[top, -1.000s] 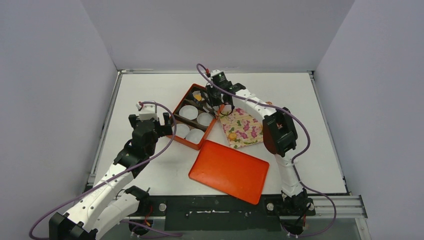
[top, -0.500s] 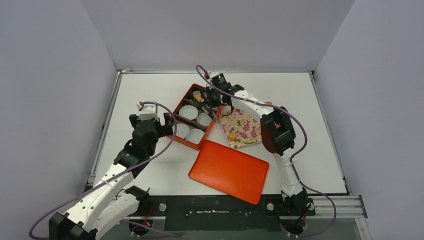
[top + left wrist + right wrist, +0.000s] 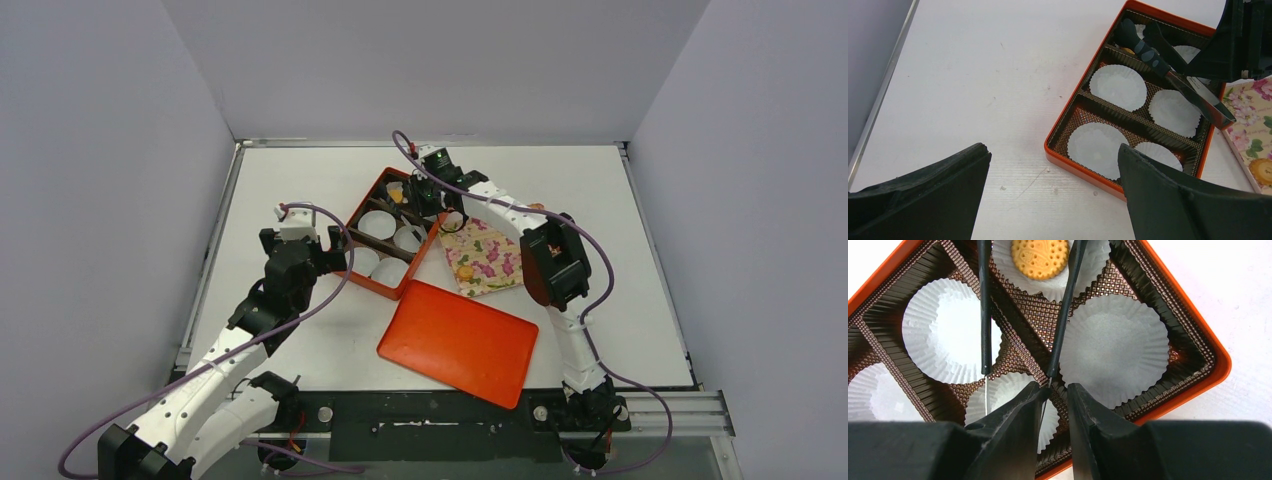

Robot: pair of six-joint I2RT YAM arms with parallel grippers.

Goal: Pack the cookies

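Orange-yellow and round, with a dotted, embossed face, one cookie lies flat in a white paper cup in the far end compartment of the tin. It sits between the two prongs of the tongs. The left prong stands apart from it. The right prong is close against its edge, but I cannot tell if it touches.

The right arm reaches over the tin, and its jaws are partway along the tongs, at one arm. The long axis of the tongs runs past those jaws leftward across the tin past the cookie. The prongs are spread wider than the biscuit, so they look slack around it, not pinching it. I judge this cookie as placed. The coming move turns on lifting the tongs straight up without a prong catching the biscuit or the cup's frilled rim.

An empty cup lies right of the prongs, and the other cups in view hold nothing either.

The left arm is at the near left of the tin with its jaws released and wide, grasping nothing. The right arm is plainly the nearer one to the work.

Another round yellow cookie shows at the edge of the flowered tray, just right of the tin on the table. The orange lid lies nearer, apart from both.
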